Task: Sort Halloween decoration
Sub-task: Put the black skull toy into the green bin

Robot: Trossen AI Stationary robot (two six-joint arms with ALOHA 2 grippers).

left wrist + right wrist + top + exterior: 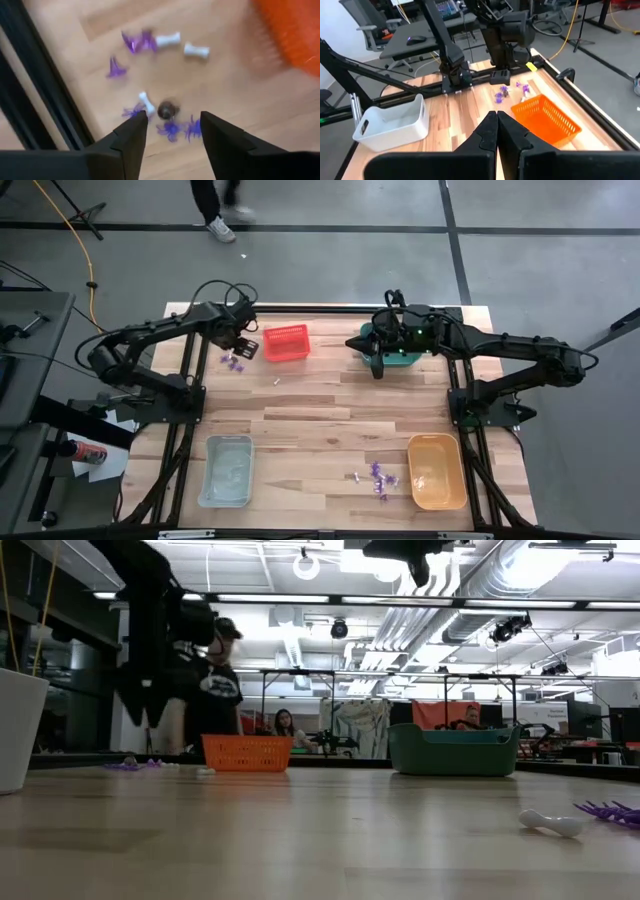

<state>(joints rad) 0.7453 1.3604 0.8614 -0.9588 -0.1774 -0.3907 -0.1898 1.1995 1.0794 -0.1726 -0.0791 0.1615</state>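
Beside the red basket (286, 343), five purple spiky trinkets (135, 42), three white bones (196, 50) and one dark trinket (167, 108) lie under the left gripper (171, 130), which hangs part open, empty; right gripper (497, 131) shut over the green bin (398, 356)

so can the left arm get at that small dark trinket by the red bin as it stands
Probably yes. The left gripper hangs open right over the small dark trinket, with nothing between them. Purple trinkets and a white bone crowd it, so a clean single pick may be awkward.
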